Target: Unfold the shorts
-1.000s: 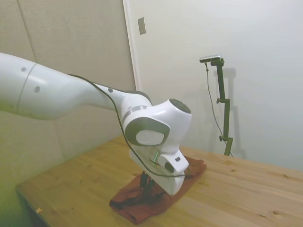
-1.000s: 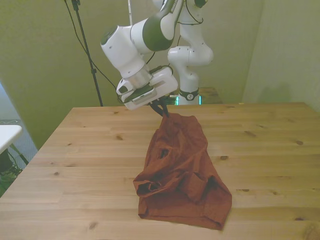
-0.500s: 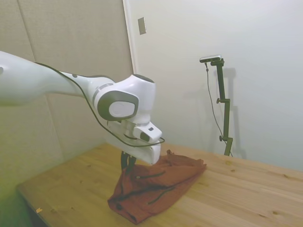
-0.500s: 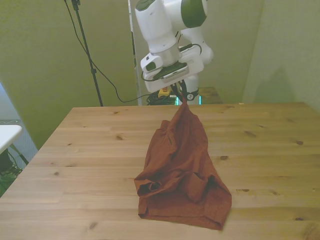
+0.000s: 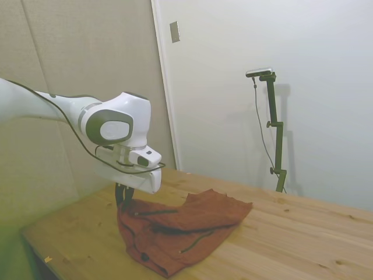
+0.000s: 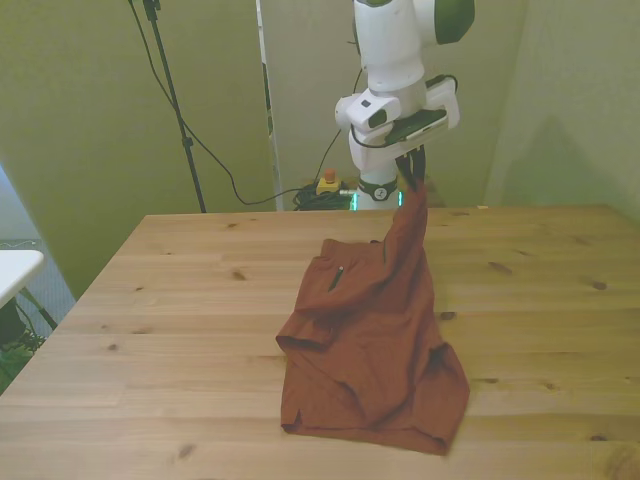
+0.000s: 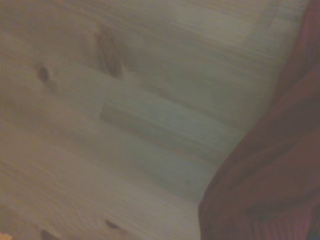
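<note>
Rust-brown shorts [image 6: 370, 340] hang pinched in gripper [image 6: 412, 178]

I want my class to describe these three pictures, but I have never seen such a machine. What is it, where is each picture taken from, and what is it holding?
It is a white robot arm whose gripper works like a two-fingered hand. One camera stands beside the wooden table, one faces the robot across it, and one rides on the wrist, giving a blurry close-up of wood and cloth. The only thing on the table is a pair of rust-brown soft cloth shorts with dark zipper lines. The jaws are shut on one edge of the shorts, lifting it into a peak while the rest lies crumpled on the wood.
</note>
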Controlling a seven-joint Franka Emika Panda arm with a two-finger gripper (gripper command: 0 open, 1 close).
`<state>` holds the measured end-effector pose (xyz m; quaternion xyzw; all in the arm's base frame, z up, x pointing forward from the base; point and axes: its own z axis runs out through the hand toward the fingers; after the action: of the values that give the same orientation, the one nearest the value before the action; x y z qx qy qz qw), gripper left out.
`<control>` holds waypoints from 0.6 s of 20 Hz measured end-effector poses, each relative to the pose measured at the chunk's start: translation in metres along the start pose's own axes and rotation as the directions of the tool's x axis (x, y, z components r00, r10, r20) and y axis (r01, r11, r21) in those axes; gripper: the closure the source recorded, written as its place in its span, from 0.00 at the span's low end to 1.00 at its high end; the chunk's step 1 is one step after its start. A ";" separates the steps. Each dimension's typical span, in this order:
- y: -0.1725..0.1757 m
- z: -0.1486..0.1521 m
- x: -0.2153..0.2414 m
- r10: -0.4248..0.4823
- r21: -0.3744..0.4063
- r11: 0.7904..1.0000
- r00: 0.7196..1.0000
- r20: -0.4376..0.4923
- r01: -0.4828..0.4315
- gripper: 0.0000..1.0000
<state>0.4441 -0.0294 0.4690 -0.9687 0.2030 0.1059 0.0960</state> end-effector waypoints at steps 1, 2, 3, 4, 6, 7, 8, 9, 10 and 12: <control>-0.001 0.007 -0.002 -0.006 -0.013 1.000 1.000 0.007 0.006 0.00; -0.002 0.016 -0.004 -0.011 -0.023 1.000 1.000 0.014 0.011 0.00; -0.003 0.026 -0.006 -0.016 -0.035 0.999 1.000 0.024 0.017 0.00; -0.005 0.036 -0.008 -0.022 -0.047 0.999 0.999 0.034 0.024 0.00; -0.010 0.055 -0.015 -0.040 -0.066 0.997 0.998 0.054 0.044 0.00; -0.015 0.063 -0.019 -0.052 -0.075 0.996 0.997 0.064 0.057 0.00; -0.020 0.070 -0.023 -0.067 -0.083 0.994 0.995 0.071 0.072 0.00; -0.026 0.074 -0.027 -0.083 -0.090 0.992 0.994 0.073 0.089 0.00; -0.032 0.078 -0.031 -0.098 -0.096 0.990 0.992 0.075 0.105 0.00; -0.041 0.083 -0.037 -0.120 -0.104 0.986 0.990 0.075 0.128 0.00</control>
<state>0.4145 0.0401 0.4045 -0.9790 0.1328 0.1439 0.0565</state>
